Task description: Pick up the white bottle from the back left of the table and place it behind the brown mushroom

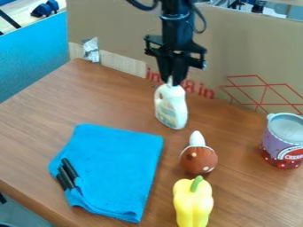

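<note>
Table [112, 99] with blue cloth [121, 166], brown toy [198, 159], pepper [193, 205], can [284, 142]

Black arm [176, 26] hanging from top edge; pincer [171, 81] pointing down, fingers [180, 73] close together.

This looks like a robotics lab or a similar test space. A black robot arm [176, 24] with exposed cables comes down over a wood-grain table [100, 99], and plain cardboard [112, 24] with red printing screens the far side. A bright blue panel [35, 55] closes off the left. Household props share the tabletop: a white bottle [171, 106], a folded blue cloth [121, 162], a yellow pepper [193, 205] and a purple-and-red can [283, 144]. Past the cardboard at far right, bits of dark equipment [258, 6] show.
</note>
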Tool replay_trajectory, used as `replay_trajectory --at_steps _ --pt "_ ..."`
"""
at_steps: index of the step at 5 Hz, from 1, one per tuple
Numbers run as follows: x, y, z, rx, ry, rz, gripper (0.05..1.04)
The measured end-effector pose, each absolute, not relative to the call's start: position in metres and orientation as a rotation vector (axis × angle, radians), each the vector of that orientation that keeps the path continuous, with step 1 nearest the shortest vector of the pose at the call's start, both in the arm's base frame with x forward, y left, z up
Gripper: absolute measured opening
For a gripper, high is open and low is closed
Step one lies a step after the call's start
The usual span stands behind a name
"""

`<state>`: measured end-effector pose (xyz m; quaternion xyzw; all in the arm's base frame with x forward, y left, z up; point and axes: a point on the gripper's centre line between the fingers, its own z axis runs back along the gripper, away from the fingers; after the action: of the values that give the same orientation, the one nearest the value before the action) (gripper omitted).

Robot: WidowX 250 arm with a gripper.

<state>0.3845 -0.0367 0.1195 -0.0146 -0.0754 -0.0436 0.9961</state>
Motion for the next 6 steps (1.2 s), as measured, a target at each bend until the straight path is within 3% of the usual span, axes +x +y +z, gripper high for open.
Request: replay_trajectory --at_steps 2,3,4,5,6 --pt "0.386 -0.039 0.119 -0.037 -0.158 -0.082 0.304" --pt "0.383 -0.037 0.118 -0.029 -0.139 -0.086 0.596" --pt "0.388 -0.036 0.124 -0.027 -0.192 -0.076 0.898" --pt "0.389 -0.036 0.149 -0.028 -0.283 -0.057 1.009" --pt "0.38 -0.045 0.17 -0.016 -0.33 -0.085 1.005"
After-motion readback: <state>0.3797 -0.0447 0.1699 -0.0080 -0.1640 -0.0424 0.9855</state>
